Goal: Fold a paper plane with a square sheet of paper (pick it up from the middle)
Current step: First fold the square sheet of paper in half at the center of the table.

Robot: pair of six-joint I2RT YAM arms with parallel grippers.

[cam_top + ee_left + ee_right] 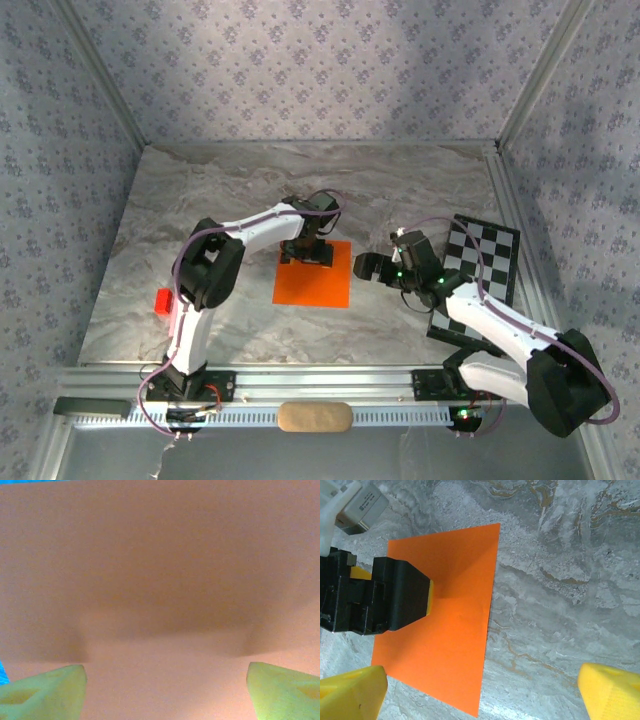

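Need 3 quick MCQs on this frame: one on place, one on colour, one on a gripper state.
1. Where does the checkerboard card lie?
A) left of the sheet
B) at the right side of the table
C) under the sheet

2. What colour is the square sheet of paper?
A) orange
B) blue
C) white

3. The right gripper is:
A) shut on the sheet
B) open, holding nothing
C) shut, empty

Key: 1 B, the top view shows it by the right edge. 2 A, it is bright orange in the top and right wrist views. 3 B, its fingers stand wide apart with nothing between them.
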